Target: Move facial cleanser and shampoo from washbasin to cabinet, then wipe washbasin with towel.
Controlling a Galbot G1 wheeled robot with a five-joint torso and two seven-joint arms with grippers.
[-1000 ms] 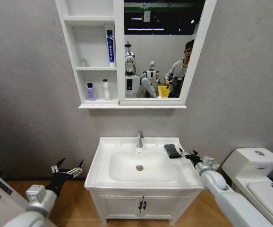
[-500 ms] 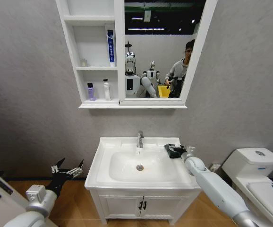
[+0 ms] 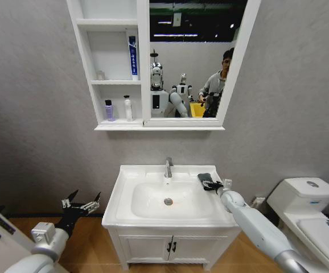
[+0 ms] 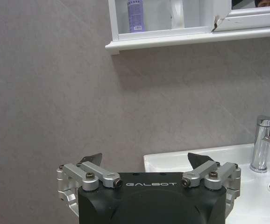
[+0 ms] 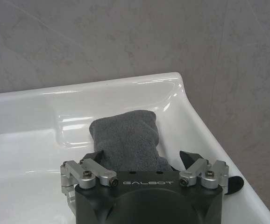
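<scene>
The dark grey towel (image 3: 205, 180) (image 5: 124, 138) lies on the back right corner of the white washbasin (image 3: 124, 173) (image 5: 27, 107), right of the chrome tap (image 3: 168, 167). My right gripper (image 3: 213, 185) (image 5: 142, 158) is open, low over the towel's near end, one finger on each side of it. On the lowest shelf of the wall cabinet (image 3: 143, 68) stand the purple bottle (image 3: 109, 110) (image 4: 135, 14) and the white bottle (image 3: 128, 108) (image 4: 177, 11). My left gripper (image 3: 82, 203) (image 4: 146, 159) hangs open and idle, left of the washbasin.
A tall blue-and-white tube (image 3: 132, 57) stands on the middle shelf. Below the basin is a two-door vanity (image 3: 170, 248). A white toilet (image 3: 311, 200) stands close on the right, near my right arm. The mirror (image 3: 196, 57) reflects a person and the robot.
My right arm has swung in from beside the basin's right edge, bringing the open gripper to the towel. The left arm has stayed still.
</scene>
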